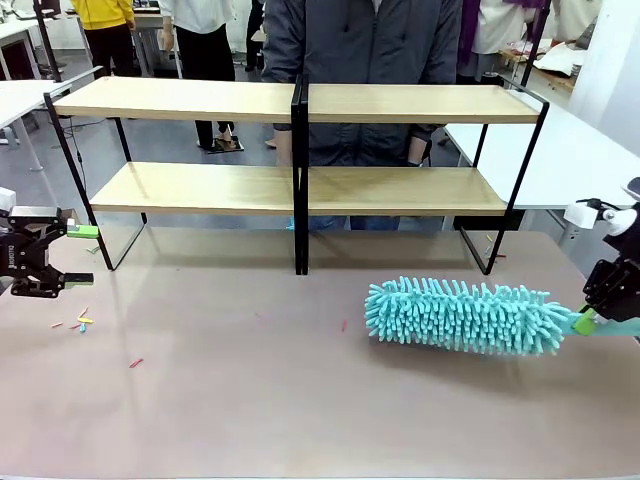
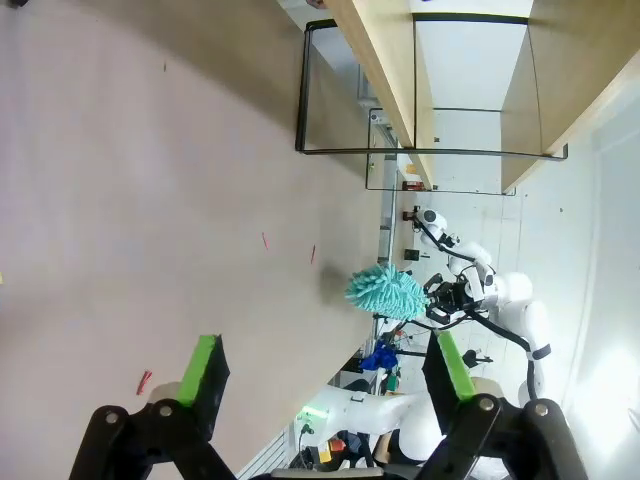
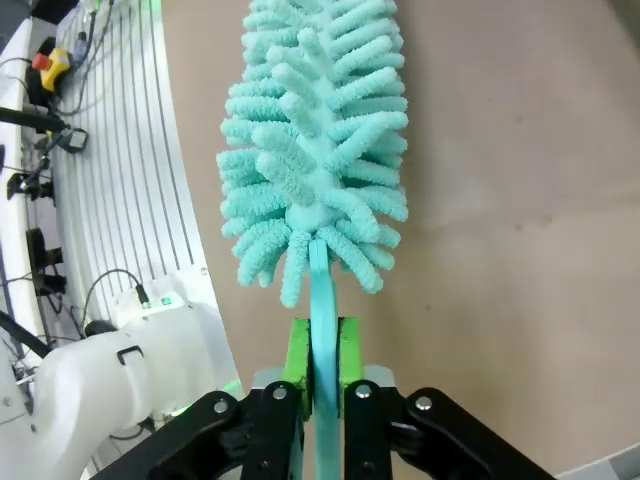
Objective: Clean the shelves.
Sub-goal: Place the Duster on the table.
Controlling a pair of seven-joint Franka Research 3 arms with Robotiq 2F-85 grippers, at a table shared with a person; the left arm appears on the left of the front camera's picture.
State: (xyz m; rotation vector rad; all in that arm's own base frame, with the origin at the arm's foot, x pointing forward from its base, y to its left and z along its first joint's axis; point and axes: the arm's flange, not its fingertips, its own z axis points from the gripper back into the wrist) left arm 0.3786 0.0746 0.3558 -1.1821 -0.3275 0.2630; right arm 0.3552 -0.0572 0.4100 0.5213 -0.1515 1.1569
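Item, my right claw (image 3: 323,372): opening around the flat turquoise handle of a fluffy turquoise chenille duster (image 3: 315,130), green pads at both faces of the handle just behind the head. In the front view this claw (image 1: 592,318) sits low at the right edge of the desk, with the duster (image 1: 462,315) stretched leftward from it, its head lying on or just above the surface; I cannot tell which.

Item, my left claw (image 2: 325,372): open, empty, green pads well apart. In the front view it (image 1: 80,255) hangs at the left edge, clear of everything.

Item, grey-brown desk (image 1: 250,400): a few small coloured scraps (image 1: 82,322) lie near the left claw, with a red one or two farther in.

Item, the shelves (image 1: 296,190): a wide two-tier rack of long light wood boards in a thin black metal frame with a central black post, standing at the far side of the desk, well apart from the duster. Both boards look bare. A person (image 1: 365,45) in a dark jacket stands behind it.

Step in hand, by my judgement: the tool is being let go. The next move calls for releasing the duster fully onto the desk.

Writing: small white letters on the left claw's body, too small to read.
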